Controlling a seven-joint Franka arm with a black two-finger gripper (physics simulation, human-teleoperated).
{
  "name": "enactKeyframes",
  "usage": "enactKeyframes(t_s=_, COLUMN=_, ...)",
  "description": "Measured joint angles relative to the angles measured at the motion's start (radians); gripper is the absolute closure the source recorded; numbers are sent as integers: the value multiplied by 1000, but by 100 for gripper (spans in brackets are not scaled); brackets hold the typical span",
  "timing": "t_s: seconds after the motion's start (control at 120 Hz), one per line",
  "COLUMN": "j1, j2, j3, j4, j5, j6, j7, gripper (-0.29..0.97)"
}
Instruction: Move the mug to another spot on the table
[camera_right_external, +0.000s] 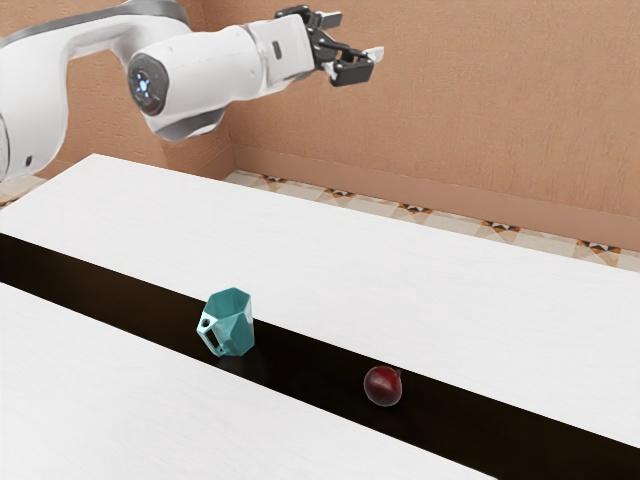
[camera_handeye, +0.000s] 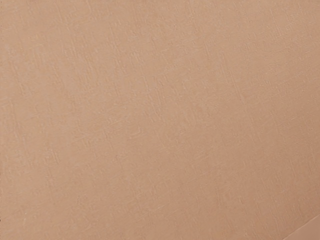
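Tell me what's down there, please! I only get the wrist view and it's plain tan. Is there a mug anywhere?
Observer: Yes. In the exterior view a teal mug stands upright on a dark strip running across the white table.
Operator: Is the gripper close to it?
Observer: No. The gripper is high above the table and faces the tan wall, which is what you see.
Operator: Anything else near the mug?
Observer: A dark red round fruit lies on the same strip, to the exterior view's right of the mug and apart from it.
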Motion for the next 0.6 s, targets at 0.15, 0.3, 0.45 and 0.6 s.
enactKeyframes(t_s=0.15, j1=-2, j2=-2, j3=-160, j4=76, j5=-329, j6=-294, j7=120, gripper=0)
enactKeyframes(t_s=0.3, j1=26, j2=56, j3=-175, j4=290, j5=-652, j6=-866, j7=238, gripper=0)
enactKeyframes(t_s=0.45, j1=138, j2=71, j3=-175, j4=336, j5=-821, j6=-1309, j7=283, gripper=0)
enactKeyframes(t_s=0.6, j1=161, j2=63, j3=-174, j4=341, j5=-879, j6=-1532, j7=321, gripper=0)
